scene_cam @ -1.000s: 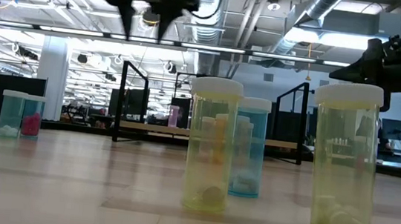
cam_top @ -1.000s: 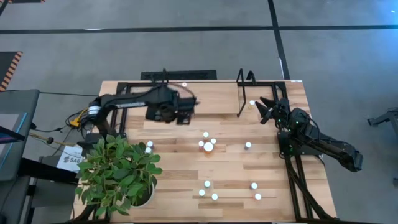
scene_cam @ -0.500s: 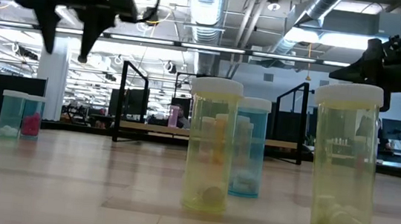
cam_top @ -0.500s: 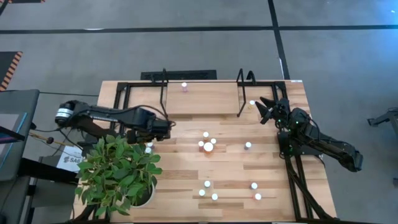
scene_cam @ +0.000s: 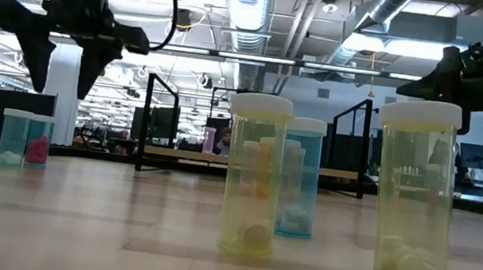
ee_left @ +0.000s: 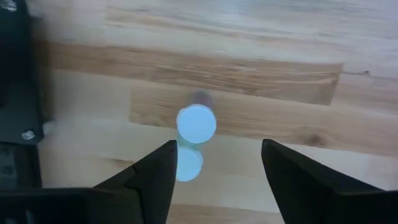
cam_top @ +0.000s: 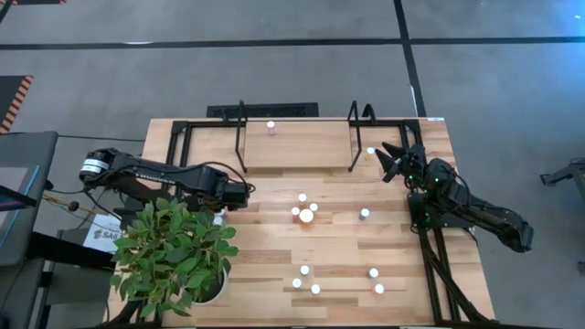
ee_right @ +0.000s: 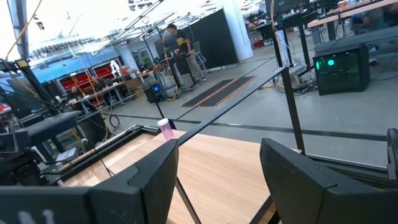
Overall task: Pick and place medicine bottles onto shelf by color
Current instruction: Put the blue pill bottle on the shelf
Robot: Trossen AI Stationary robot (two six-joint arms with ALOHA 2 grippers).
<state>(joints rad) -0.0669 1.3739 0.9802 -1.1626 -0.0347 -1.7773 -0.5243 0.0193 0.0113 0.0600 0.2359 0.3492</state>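
My left gripper [cam_top: 234,196] hangs open above two small bottles by the plant: a teal one [scene_cam: 14,138] and a pink one [scene_cam: 38,141], both standing upright on the tabletop. In the left wrist view their pale caps [ee_left: 196,123] show between my fingers, well below them. One pink bottle [cam_top: 271,127] stands on the shelf [cam_top: 297,146]. My right gripper [cam_top: 388,161] waits open beside the shelf's right end loop, near a bottle [cam_top: 370,151]. Other bottles stand mid-table, the larger orange one [cam_top: 306,217] among them.
A potted plant [cam_top: 174,251] stands at the near left, close to the two bottles under my left gripper. Several bottles [cam_top: 315,289] stand near the front edge. In the low view two yellowish bottles [scene_cam: 255,177] and a teal one [scene_cam: 299,190] stand close.
My left gripper has gone from beside the shelf toward the table's left and near edges, coming down a little over the two bottles by the plant. It has closed and is opening again, still empty. No bottle has moved.
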